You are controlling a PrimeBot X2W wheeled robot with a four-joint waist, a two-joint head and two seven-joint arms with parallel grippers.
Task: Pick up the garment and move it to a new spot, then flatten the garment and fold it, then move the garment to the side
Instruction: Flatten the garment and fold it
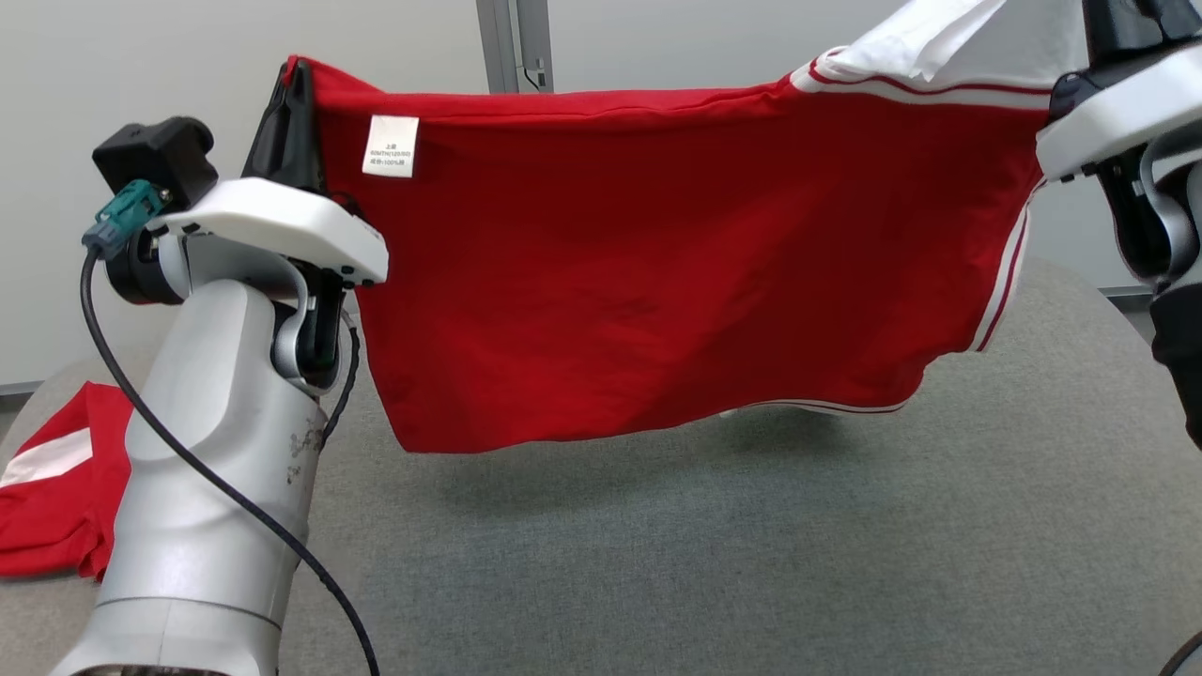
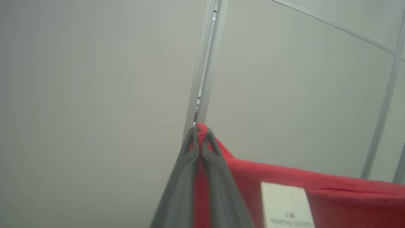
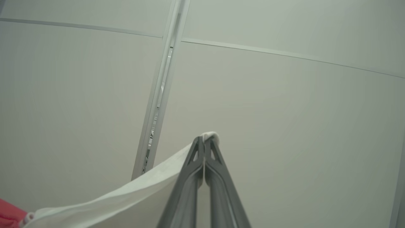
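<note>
Here the red garment (image 1: pixel 657 263) hangs spread in the air between the two arms, above the middle of the grey table (image 1: pixel 751 563), with its lower hem clear of the surface and a shadow beneath it. The left gripper (image 2: pixel 199 133) is clamped on the garment's upper red corner, and a bit of red cloth pokes out past the fingertips. The right gripper (image 3: pixel 204 141) is pinched tight on the white part at the garment's other upper corner, with a small fold of white showing above its tips. White bands edged with thin red lines run along the garment's right side and bottom hem. A white label (image 1: pixel 390 145) is sewn just below the top edge, near the left gripper; it carries a few lines of small grey print too fine to read. A second red and white garment (image 1: pixel 56 488) lies crumpled at the table's left edge.
</note>
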